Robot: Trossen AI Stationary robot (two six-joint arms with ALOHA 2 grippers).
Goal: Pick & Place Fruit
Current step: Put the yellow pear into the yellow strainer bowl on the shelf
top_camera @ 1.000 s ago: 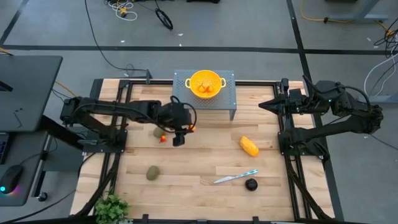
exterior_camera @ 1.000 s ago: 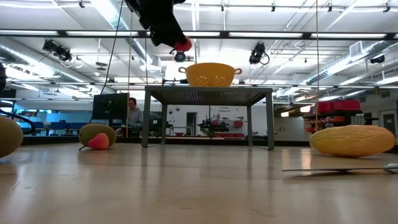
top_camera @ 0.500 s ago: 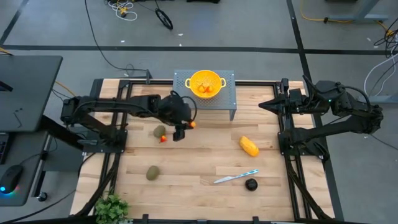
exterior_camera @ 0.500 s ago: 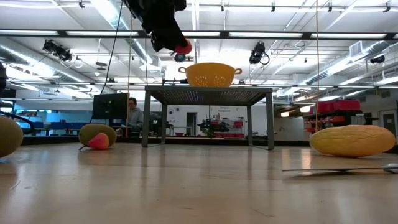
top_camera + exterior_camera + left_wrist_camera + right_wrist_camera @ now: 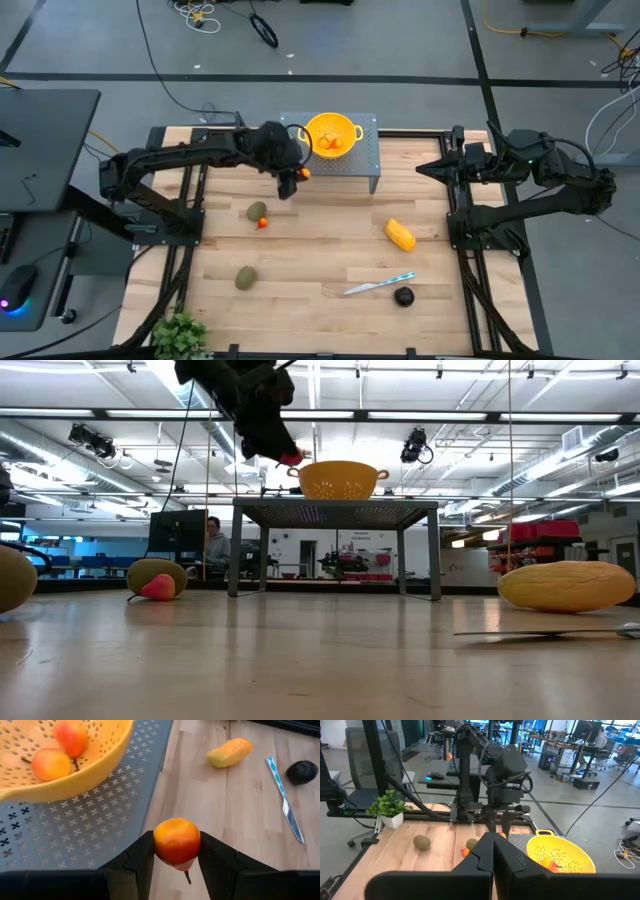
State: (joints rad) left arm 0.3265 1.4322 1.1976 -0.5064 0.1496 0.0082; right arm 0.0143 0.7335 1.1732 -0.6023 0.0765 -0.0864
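My left gripper (image 5: pixel 297 178) is shut on a small orange-red fruit (image 5: pixel 176 841), high above the table at the front left corner of the grey perforated stand (image 5: pixel 365 150). On that stand sits the yellow bowl (image 5: pixel 332 133), with two small orange-red fruits (image 5: pixel 50 764) inside. Resting on the table are two olive-brown ovals (image 5: pixel 257 211) (image 5: pixel 245 278), a tiny red piece (image 5: pixel 263 223), a yellow-orange oblong (image 5: pixel 400 235) and a dark round fruit (image 5: pixel 403 296). My right gripper (image 5: pixel 420 168) waits shut, raised at the table's right side. My left gripper pinches the small fruit by its two opposite sides (image 5: pixel 159 845) between its two fingers. The fingers slant downward, coming from the table's left. The fruit is lifted clear, with a short stem (image 5: pixel 187 877) pointing down below it.
A slim knife (image 5: pixel 380 285) with a pale blue handle lies near the dark fruit. The stand's legs (image 5: pixel 435 560) rise from the far middle of the table. A small plant (image 5: pixel 180 335) stands at the near left corner. A person (image 5: pixel 213 540) sits in the room beyond.
My left gripper has swung toward the table's far edge with the small fruit still pinched. It has gone from above bare table to the right of the olive-brown oval to the stand's front left corner, staying at about the same height.
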